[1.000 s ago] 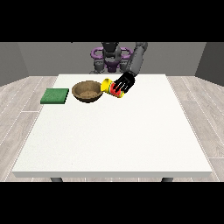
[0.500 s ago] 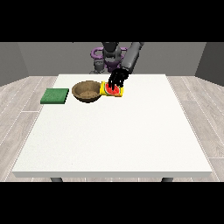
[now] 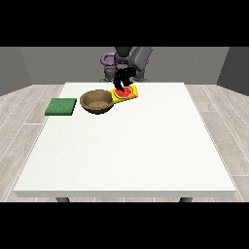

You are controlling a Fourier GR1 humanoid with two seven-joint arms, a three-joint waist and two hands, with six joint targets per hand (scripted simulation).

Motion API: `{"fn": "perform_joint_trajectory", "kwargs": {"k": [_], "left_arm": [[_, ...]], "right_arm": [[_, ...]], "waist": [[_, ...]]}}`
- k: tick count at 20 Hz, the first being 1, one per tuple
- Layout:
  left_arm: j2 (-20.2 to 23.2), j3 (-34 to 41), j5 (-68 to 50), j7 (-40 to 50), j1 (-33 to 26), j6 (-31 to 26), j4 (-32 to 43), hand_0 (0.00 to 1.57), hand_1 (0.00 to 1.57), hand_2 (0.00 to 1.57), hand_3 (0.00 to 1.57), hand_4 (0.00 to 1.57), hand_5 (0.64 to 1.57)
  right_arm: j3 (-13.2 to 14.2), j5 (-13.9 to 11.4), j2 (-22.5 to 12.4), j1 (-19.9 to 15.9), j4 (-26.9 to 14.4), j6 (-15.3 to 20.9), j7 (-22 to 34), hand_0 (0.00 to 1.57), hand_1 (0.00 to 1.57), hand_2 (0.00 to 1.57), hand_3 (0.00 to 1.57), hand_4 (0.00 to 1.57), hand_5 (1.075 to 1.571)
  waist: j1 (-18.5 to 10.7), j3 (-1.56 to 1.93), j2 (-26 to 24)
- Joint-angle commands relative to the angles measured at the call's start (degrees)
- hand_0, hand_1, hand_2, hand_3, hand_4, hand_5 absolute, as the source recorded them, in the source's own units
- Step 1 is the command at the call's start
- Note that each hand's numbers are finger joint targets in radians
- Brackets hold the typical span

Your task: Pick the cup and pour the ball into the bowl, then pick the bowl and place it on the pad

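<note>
A yellow cup [image 3: 126, 94] with a red picture on its outside is held tilted above the white table [image 3: 146, 146], just right of the brown bowl [image 3: 99, 102]; its mouth faces the bowl. The black hand at the view's right [image 3: 122, 78] reaches down from behind, with its fingers curled around the cup's side. No ball shows in the cup or the bowl. Left of the bowl, the green pad [image 3: 61, 106] lies flat near the table's left edge. The other hand does not show.
The robot's grey torso [image 3: 132, 58] stands behind the table's far edge, with a purple ring-shaped part [image 3: 106, 59] beside it. The bowl and the cup almost touch. The table stretches wide towards the camera and to the right.
The hand has swung left and up, from the cup's right side to above and behind it. The cup has stayed beside the bowl and now shows more of the red picture on its outside.
</note>
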State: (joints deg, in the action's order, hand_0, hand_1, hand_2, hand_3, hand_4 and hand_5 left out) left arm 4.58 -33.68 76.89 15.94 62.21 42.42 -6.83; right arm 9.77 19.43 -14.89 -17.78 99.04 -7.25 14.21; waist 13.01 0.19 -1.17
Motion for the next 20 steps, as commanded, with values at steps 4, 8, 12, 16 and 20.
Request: {"fn": "perform_joint_trajectory", "kwargs": {"k": [4,8,12,16,20], "left_arm": [[-4.46,-9.06,9.89,8.92,2.01,-13.85,-2.49,1.50,1.50,1.57,1.57,1.05,1.509],[-4.53,-10.20,12.02,8.80,-1.65,-15.65,-8.66,1.50,1.50,1.57,1.57,1.06,1.507],[-1.67,1.66,-0.67,4.39,-5.22,-5.72,-11.88,1.42,1.42,1.57,1.57,0.94,1.510],[4.25,11.81,-12.14,-2.23,-6.80,-0.82,-17.29,1.11,1.11,1.47,1.48,0.95,1.548],[5.96,20.81,-25.00,-11.71,-12.76,3.03,-23.14,1.24,1.24,1.57,1.57,0.76,1.568]], "right_arm": [[-0.41,-1.26,1.01,1.25,-5.06,-0.75,-2.28,0.00,0.00,0.00,0.00,0.38,1.566],[2.44,-0.37,-0.67,1.69,-7.59,-1.57,-2.89,0.00,0.00,0.00,0.00,0.38,1.564],[3.36,0.28,-1.91,3.05,-5.12,-2.76,-3.58,0.00,0.00,0.00,0.00,0.38,1.564],[6.15,1.97,-3.86,7.83,-6.09,-5.43,-4.54,0.00,0.00,0.00,0.00,0.38,1.564],[7.48,2.84,-4.04,7.49,-4.62,-5.48,-5.82,0.00,0.00,0.00,0.00,0.38,1.565]], "waist": [[-0.44,-0.12,-4.18],[-4.06,-0.17,-4.50],[-4.24,-0.32,-2.08],[-5.65,-0.35,-4.30],[-7.35,-0.54,-1.21]]}}
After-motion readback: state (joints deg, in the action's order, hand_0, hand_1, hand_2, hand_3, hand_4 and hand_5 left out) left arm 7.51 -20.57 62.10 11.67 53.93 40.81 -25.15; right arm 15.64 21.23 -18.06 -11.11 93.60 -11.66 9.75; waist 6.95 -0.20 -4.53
